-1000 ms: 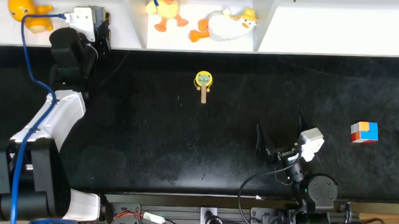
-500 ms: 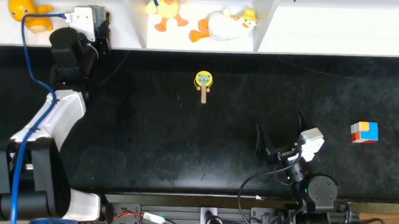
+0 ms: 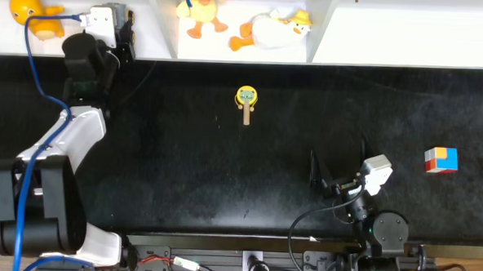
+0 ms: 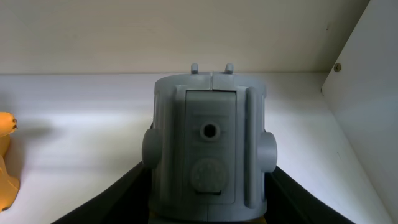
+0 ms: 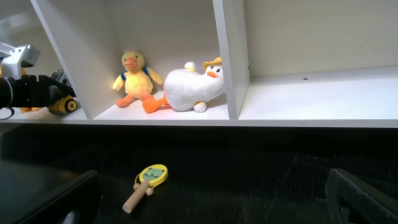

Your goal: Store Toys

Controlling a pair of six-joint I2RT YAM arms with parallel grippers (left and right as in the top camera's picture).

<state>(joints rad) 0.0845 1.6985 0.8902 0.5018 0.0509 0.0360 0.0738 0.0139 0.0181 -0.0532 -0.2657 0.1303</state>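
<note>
Overhead looking down, left wrist seemingly inside shelf [image 4: 81, 106], right wrist facing same shelf

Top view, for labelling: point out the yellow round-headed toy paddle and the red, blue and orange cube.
yellow round-headed toy paddle [image 3: 246, 96]: top view, round head.
red, blue and orange cube [image 3: 440, 160]: top view, upper face.

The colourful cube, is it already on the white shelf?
No, the colourful cube lies on the black table, well apart from the white shelf.
</note>
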